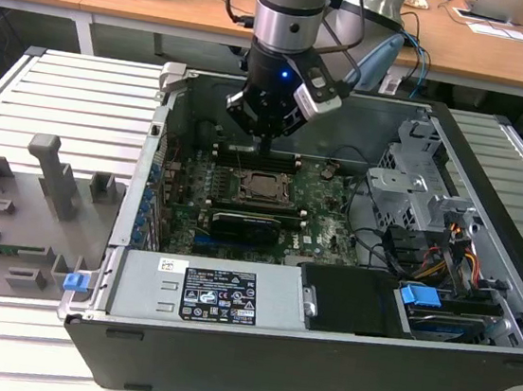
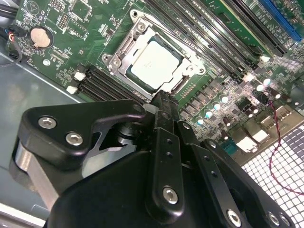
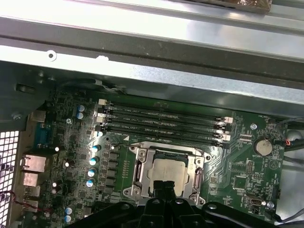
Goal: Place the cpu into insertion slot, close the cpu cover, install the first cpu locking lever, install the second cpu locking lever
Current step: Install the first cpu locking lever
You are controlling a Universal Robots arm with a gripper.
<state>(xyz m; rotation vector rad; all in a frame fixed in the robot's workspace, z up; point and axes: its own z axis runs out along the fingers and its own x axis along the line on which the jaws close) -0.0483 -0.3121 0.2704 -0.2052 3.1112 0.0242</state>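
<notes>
in the exterior view, nearest the camera runs the front wall of the open computer case [image 1: 317, 365], with the labelled grey power supply [image 1: 206, 294] just behind it and a blue-tabbed drive bay [image 1: 420, 301] toward the exterior view's right. on the exterior view's left, outside the case, a grey fixture tray [image 1: 21, 214] with upright blocks lies on the slatted metal table [image 1: 74, 87].

deeper in the case lies the green motherboard [image 1: 326, 213]. a long black card [image 1: 253, 225] sits across it, and just beyond that is the insertion slot [image 1: 264, 186] with the cpu [image 1: 265, 185] lying flat inside it, silver face up. in both wrist views the cpu [image 2: 154, 63] [image 3: 169, 172] is seated in the insertion slot [image 2: 124, 46] [image 3: 134, 176], and the cpu cover [image 2: 183, 75] [image 3: 142, 154] lies down as a silver frame around the chip, its window showing the metal face. whether the locking levers are latched cannot be made out.

the gripper [image 1: 266, 142] hangs straight above the far edge of the socket, its black fingers [image 2: 164, 123] pressed together into one narrow tip and carrying nothing. in the second wrist view that tip [image 2: 161, 97] sits just at the rim of the socket frame; whether it touches cannot be told. in the first wrist view the closed tip [image 3: 164, 187] overlaps the edge of the chip.

beyond the socket run the long black memory slots [image 3: 161, 124], and a round coin battery [image 3: 262, 146] sits near them. farthest back stands a wooden desk [image 1: 171, 3].
</notes>
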